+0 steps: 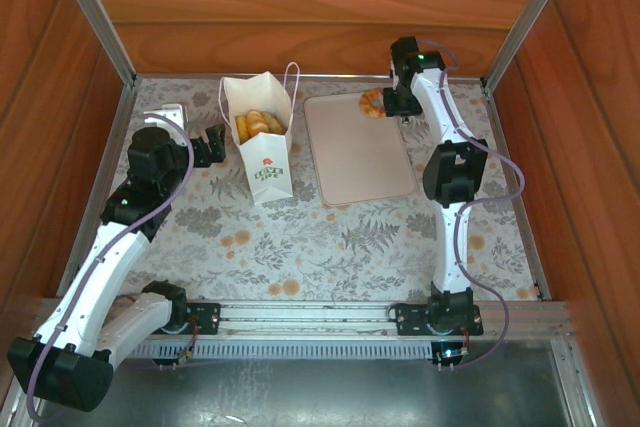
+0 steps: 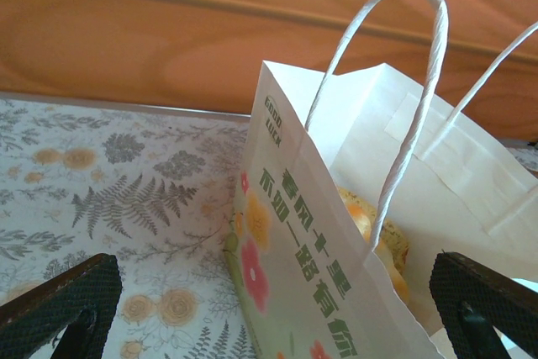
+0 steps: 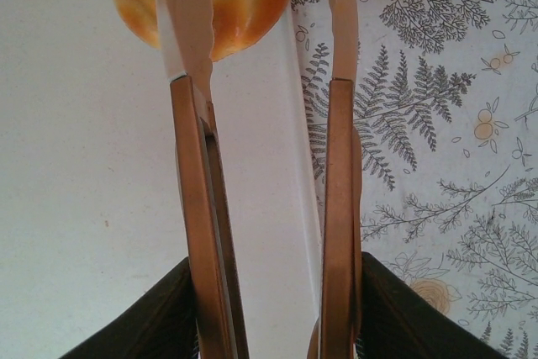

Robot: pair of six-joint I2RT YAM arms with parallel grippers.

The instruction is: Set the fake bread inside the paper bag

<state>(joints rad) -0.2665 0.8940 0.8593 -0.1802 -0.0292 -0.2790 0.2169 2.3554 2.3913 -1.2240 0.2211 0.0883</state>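
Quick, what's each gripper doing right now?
Left gripper: open, beside the white printed paper bag.
Right gripper: part open around the thin metal tongs.

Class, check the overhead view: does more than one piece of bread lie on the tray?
No, a single ring-shaped bread sits on the tray, at its far corner.

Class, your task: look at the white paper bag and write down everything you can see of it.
The paper bag is white, with twisted white loop handles. It stands upright and open on the floral table cover, between the left gripper and the tray. One side bears a red-green logo; its face, green lettering and flowers. Inside lies fake bread. Gripper contact cannot be told.
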